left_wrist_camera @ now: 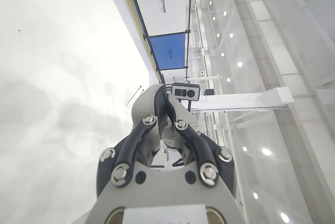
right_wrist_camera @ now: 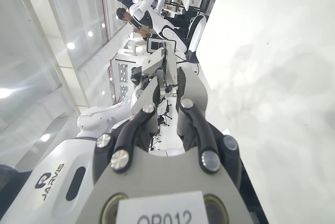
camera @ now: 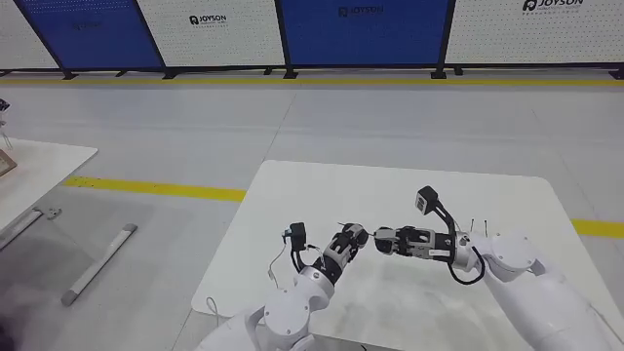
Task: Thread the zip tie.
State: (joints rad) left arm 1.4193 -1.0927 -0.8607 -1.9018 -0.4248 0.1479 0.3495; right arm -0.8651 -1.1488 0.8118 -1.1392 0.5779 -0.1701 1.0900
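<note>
My left gripper [left_wrist_camera: 165,96] was clenched, the fingers pressed together; whether they held anything I could not tell. My right gripper [right_wrist_camera: 168,78] faced it tip to tip above the white table [camera: 292,214], its fingers a little apart. Two thin zip ties [left_wrist_camera: 133,95] stood upright on the table near my right wrist.

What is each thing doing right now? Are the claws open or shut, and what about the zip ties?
Left claw: shut, pads pressed together.
Right claw: slightly open, facing the left one.
Zip ties: two standing upright on the table, straight, not looped.
</note>
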